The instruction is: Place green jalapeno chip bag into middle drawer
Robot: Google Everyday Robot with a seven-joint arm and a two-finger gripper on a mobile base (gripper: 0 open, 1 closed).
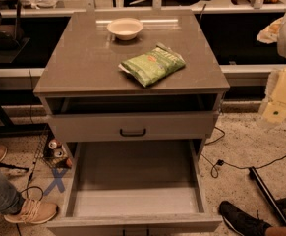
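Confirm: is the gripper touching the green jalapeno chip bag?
Apart. Camera view shows the gripper beyond the right edge of the cabinet, while the green jalapeno chip bag lies on its top.

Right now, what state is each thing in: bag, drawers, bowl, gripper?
green jalapeno chip bag: lying flat on the cabinet top, sealed, not held.
middle drawer: pulled out, floor bare.
drawer front with black bar handle: shut.
white bowl: upright at the back of the cabinet top, nothing visible inside.
gripper: off the cabinet's right side, apart from the bag.
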